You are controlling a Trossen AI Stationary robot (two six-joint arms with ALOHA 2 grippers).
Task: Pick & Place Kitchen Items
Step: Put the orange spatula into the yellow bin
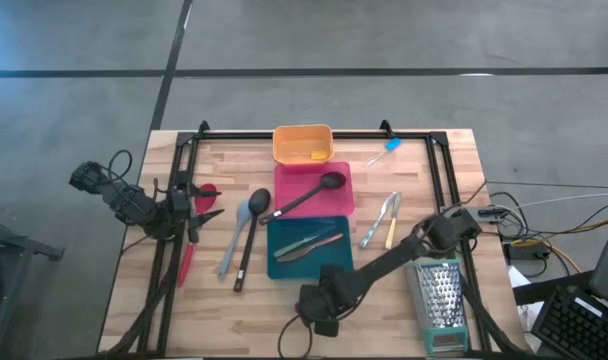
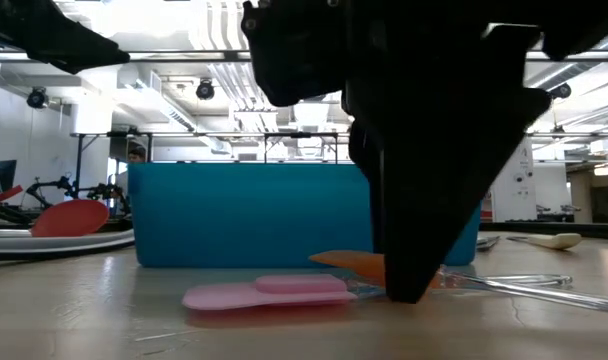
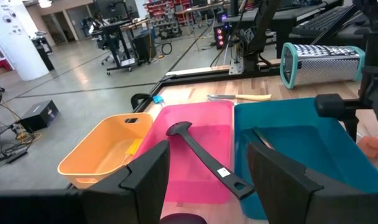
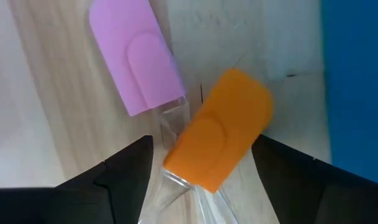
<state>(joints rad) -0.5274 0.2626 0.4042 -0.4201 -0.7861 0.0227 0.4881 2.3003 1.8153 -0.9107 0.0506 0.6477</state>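
Right at the low camera's lens, the right gripper (image 2: 409,285) hangs down onto the tabletop (image 2: 84,310) just in front of the teal tray (image 2: 244,215). Its wrist view shows the fingers spread wide, holding nothing, straddling the orange spatula (image 4: 217,140), whose clear handle runs back between them. That straddle suggests a grasp on the orange piece is being lined up. The pink spatula (image 4: 136,56) lies just beside it, handle ends crossing, so closing could nudge both.

Inside the teal tray, seen from above, a couple of utensils already lie (image 1: 309,243), which suggests sorting is partly done. The pink tray (image 1: 314,190), touching the teal tray's far side, holds a black spoon (image 1: 309,197); beyond that, the orange tray (image 1: 302,143) holds a small yellow piece.

To the teal tray's left lie another black spoon (image 1: 252,235) and a grey spoon (image 1: 236,235); to its right, a knife with a pale blue patterned handle and a yellow-handled knife (image 1: 392,226).

The left gripper (image 1: 189,208) waits further left of the teal tray, near the red spatula (image 1: 191,255), fingers open and empty.
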